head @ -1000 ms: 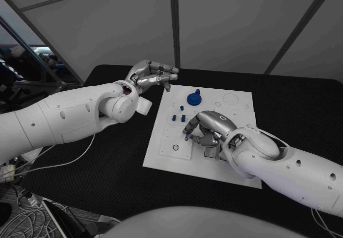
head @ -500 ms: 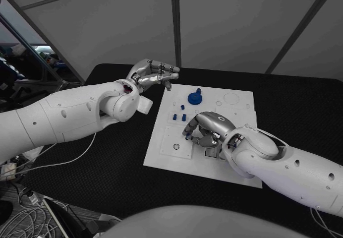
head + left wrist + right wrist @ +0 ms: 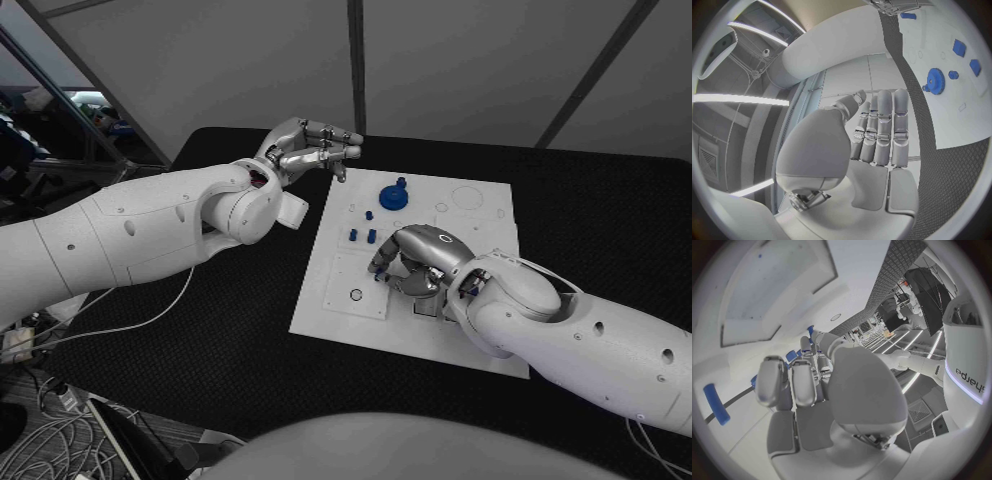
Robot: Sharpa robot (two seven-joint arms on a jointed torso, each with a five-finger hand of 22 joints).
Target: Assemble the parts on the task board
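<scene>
Fingers [image 3: 387, 262] beside blue pegs [image 3: 361, 237] (upright)

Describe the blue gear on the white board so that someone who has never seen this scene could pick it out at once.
Start at the white board in the middle of the black table. Look to its far half, just beyond the right hand that hovers over the board. There lies the blue gear: a round toothed disc, far larger than the few small blue pieces lying near it.
</scene>
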